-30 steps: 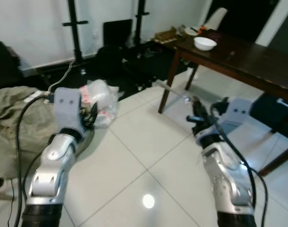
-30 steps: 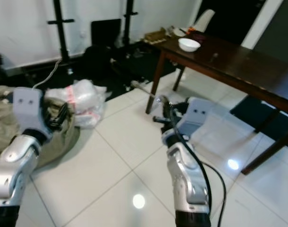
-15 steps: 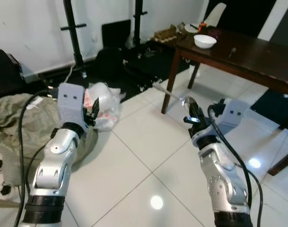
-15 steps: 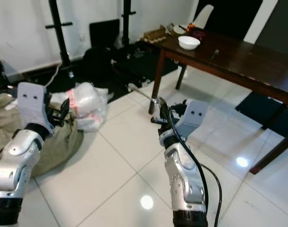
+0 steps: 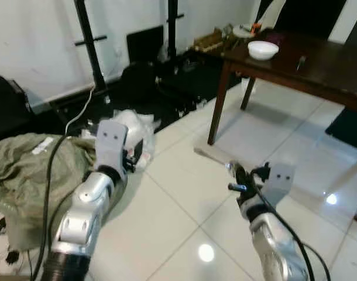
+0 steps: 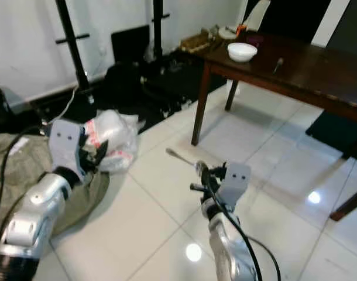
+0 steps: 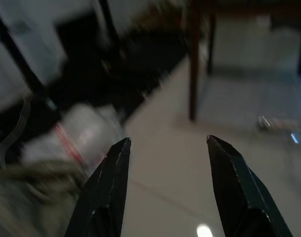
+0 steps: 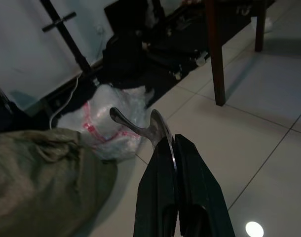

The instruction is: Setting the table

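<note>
The right gripper is clenched on a metal spoon, its two black fingers pressed together on the spoon's bowl so that the handle sticks out past the fingertips; in the right eye view the long spoon points away from the gripper, out to the robot's left, above the white tiled floor. The left gripper is raised with its fingers spread apart and nothing between them. Well ahead stands a dark wooden table carrying a white bowl. A plastic bag and an olive cloth heap lie on the floor near the left arm.
</note>
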Motion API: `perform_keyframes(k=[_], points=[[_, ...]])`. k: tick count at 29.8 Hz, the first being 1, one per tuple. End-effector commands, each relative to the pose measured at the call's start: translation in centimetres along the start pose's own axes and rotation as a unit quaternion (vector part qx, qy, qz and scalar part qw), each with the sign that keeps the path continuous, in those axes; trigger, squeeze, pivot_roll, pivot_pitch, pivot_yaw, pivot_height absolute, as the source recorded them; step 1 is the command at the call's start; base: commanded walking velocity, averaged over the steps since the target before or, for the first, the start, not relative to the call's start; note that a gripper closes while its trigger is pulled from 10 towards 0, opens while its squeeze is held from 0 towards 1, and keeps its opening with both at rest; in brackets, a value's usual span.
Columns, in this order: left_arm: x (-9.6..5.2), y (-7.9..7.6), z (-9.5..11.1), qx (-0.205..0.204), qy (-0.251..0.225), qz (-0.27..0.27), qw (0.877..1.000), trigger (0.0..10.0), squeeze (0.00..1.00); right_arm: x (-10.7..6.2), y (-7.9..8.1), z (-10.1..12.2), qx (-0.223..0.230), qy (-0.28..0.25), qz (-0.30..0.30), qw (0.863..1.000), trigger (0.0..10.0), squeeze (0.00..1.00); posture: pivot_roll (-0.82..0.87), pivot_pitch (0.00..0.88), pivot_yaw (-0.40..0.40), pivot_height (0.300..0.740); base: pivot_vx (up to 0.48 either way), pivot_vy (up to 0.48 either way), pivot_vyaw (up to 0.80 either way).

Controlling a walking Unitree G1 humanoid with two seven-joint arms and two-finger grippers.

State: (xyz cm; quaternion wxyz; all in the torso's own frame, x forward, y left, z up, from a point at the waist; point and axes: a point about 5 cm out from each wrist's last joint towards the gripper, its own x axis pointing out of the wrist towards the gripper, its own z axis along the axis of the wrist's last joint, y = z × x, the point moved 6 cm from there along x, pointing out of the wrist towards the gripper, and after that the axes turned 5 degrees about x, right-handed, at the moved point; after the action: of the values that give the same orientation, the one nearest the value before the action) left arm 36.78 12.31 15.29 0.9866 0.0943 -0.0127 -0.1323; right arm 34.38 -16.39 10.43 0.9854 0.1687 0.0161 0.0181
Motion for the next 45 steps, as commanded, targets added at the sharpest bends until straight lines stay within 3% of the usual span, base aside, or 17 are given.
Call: perform_keyframes(k=[1,2,3,8,16,24,37,45], points=[[-0.2,-1.3,-0.7,0.007,0.009,-0.02,1.0,10.0,0.0,-0.3,-0.5,-0.6,-0.005,0.005,0.005,1.0,10.0,0.0,-0.09,0.0,0.088,0.74,0.45,0.0,0.0],[-0.9,-2.8,-2.2,0.003,0.025,-0.044,0.999,10.0,0.0,-0.7,-1.3,-1.9,-0.01,0.022,0.0,1.0,10.0,0.0,-0.08,0.0,0.086,0.74,0.45,0.0,0.0],[-0.9,-2.8,-2.2,0.003,0.025,-0.044,0.999,10.0,0.0,-0.7,-1.3,-1.9,-0.01,0.022,0.0,1.0,10.0,0.0,-0.08,0.0,0.086,0.74,0.45,0.0,0.0],[-2.2,-7.0,-5.2,-0.008,0.058,-0.108,0.992,10.0,0.0,-1.3,-3.1,-3.5,-0.028,0.036,-0.022,0.999,10.0,0.0,-0.09,0.0,0.091,0.74,0.451,0.0,0.0],[-1.9,-9.4,-4.8,-0.022,0.046,-0.142,0.989,10.0,0.0,-1.2,-3.8,-1.4,-0.038,-0.004,-0.036,0.999,10.0,0.0,-0.12,0.0,0.104,0.74,0.453,0.0,-0.16],[-1.3,-9.6,-4.3,-0.017,0.033,-0.15,0.988,10.0,0.0,-1.2,-4.7,-1.3,-0.041,-0.015,-0.047,0.998,10.0,0.0,-0.13,0.0,0.113,0.74,0.454,0.0,-0.8],[-1.1,-9.5,-4.2,-0.015,0.029,-0.149,0.988,10.0,0.0,-1.2,-4.9,-1.3,-0.043,-0.017,-0.052,0.998,10.0,0.0,-0.13,0.0,0.114,0.74,0.453,0.0,-0.8],[-0.6,-9.3,-3.8,-0.015,0.022,-0.147,0.989,10.0,0.0,-1.0,-5.0,-0.9,-0.041,-0.024,-0.056,0.997,10.0,0.0,-0.13,0.0,0.116,0.74,0.454,0.0,-0.12]])
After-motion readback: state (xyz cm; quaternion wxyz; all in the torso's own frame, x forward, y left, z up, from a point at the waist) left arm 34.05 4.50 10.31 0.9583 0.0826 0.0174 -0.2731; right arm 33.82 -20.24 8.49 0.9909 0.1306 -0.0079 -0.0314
